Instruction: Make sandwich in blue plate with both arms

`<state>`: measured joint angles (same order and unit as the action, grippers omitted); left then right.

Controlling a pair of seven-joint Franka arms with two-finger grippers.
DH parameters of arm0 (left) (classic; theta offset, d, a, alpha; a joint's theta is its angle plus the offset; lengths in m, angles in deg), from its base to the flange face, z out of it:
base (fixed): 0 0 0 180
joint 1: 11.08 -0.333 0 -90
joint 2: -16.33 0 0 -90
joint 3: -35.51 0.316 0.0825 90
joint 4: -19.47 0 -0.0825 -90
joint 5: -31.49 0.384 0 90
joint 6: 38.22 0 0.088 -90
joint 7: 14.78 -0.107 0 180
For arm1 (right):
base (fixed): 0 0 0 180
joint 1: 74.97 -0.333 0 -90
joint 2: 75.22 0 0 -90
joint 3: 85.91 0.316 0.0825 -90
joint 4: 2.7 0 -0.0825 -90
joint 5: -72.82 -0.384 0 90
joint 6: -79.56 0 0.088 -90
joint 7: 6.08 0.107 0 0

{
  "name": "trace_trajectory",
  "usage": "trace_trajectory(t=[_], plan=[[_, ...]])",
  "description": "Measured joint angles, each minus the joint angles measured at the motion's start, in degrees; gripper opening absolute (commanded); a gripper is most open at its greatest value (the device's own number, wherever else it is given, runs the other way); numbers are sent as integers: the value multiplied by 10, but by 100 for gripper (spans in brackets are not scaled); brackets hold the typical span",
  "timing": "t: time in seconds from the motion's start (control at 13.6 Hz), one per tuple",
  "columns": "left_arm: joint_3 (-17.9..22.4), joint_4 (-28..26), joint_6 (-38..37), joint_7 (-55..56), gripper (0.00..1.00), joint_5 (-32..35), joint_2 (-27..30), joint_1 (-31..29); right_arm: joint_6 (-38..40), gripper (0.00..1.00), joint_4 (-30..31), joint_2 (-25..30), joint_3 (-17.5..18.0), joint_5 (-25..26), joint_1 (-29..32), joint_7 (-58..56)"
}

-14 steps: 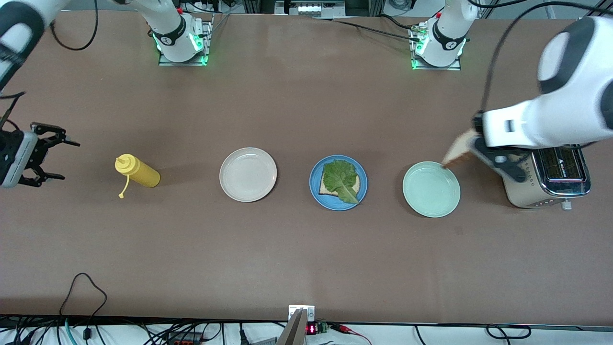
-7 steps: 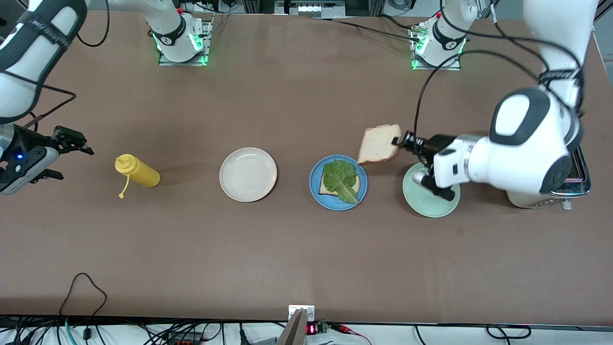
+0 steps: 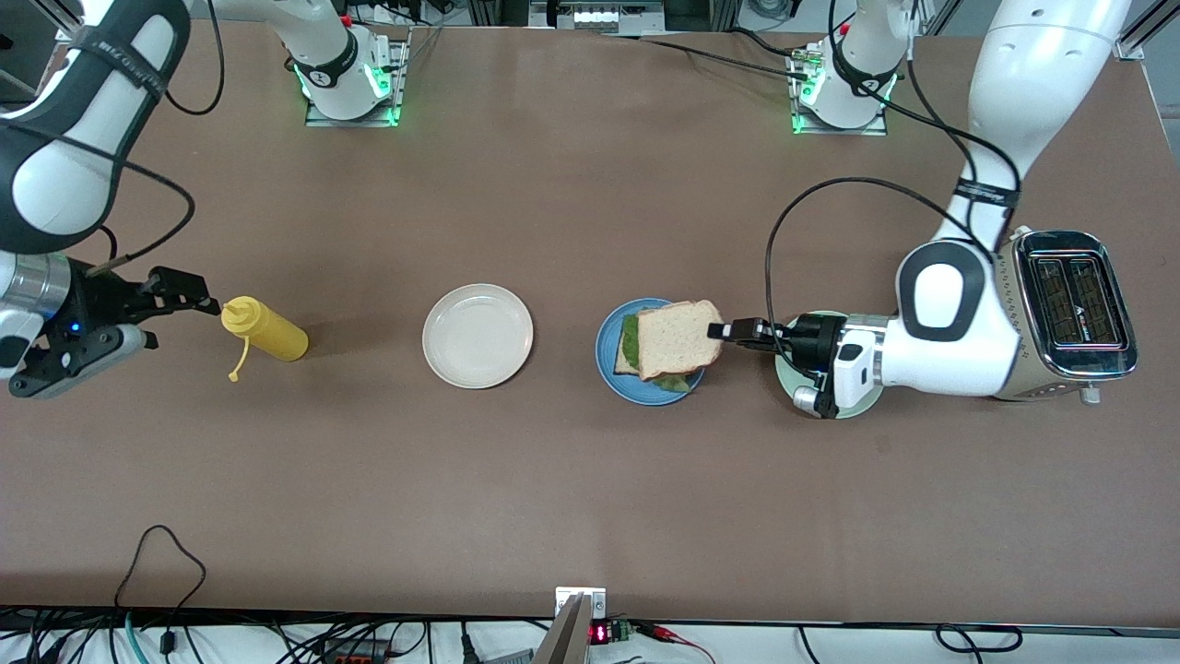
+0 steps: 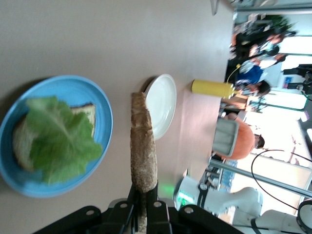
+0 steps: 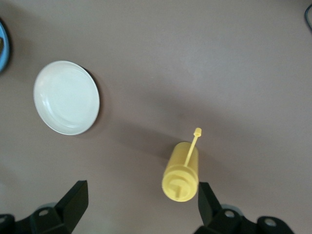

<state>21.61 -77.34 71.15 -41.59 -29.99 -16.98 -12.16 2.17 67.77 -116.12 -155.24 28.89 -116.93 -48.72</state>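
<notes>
From the front view, four things sat in a row across mid-table: yellow squeeze bottle [image 3: 265, 333] toward the right arm's end, off-white plate [image 3: 477, 335], blue plate [image 3: 651, 351], mint plate [image 3: 830, 364], then a toaster [image 3: 1069, 314] at the left arm's end. Wide bare table [image 3: 590, 498] lay nearer the camera. Left gripper [image 3: 721, 332] hung over the blue plate's rim, fingers clamped on one edge of a bread slice [image 3: 676, 338]. That slice covered most of the lettuce [image 3: 631, 337]; green showed only at the edges. Right gripper [image 3: 175, 300] sat just beside the bottle's cap.

Left wrist view: the held bread slice [image 4: 142, 146] was seen edge-on, brown crust, pinched between the fingers [image 4: 155, 214], above the blue plate [image 4: 100, 105] and apart from it. On that plate a crinkled lettuce leaf [image 4: 61, 141] lay over a bottom slice [image 4: 87, 113]. The off-white plate [image 4: 163, 105] and bottle [image 4: 212, 88] were well apart from it.

Right wrist view: right gripper [image 5: 141, 202] had its fingers [image 5: 73, 200] spread wide, the bottle [image 5: 182, 173] between them, touching neither. The off-white plate [image 5: 66, 97] had open table around it.
</notes>
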Motion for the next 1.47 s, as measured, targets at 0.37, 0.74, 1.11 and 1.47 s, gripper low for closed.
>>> trace_trajectory(t=[0.37, 0.74, 1.11, 1.47], plan=[[0, -79, 26, -197, 1, -110, -33, 2, 40, 100, -100, 13, 145, 60, 106, 130], [0, -83, 28, -284, 17, -129, -75, 3, 46, 100, -138, 72, 434, 250, 240, 257], [-1, -82, 35, -295, 100, -128, -88, 12, -18, 100, -38, 178, 612, 370, 339, 332], [4, -51, 51, -282, 100, 26, -64, 11, -161, 100, 209, 346, 687, 435, 374, 363]])
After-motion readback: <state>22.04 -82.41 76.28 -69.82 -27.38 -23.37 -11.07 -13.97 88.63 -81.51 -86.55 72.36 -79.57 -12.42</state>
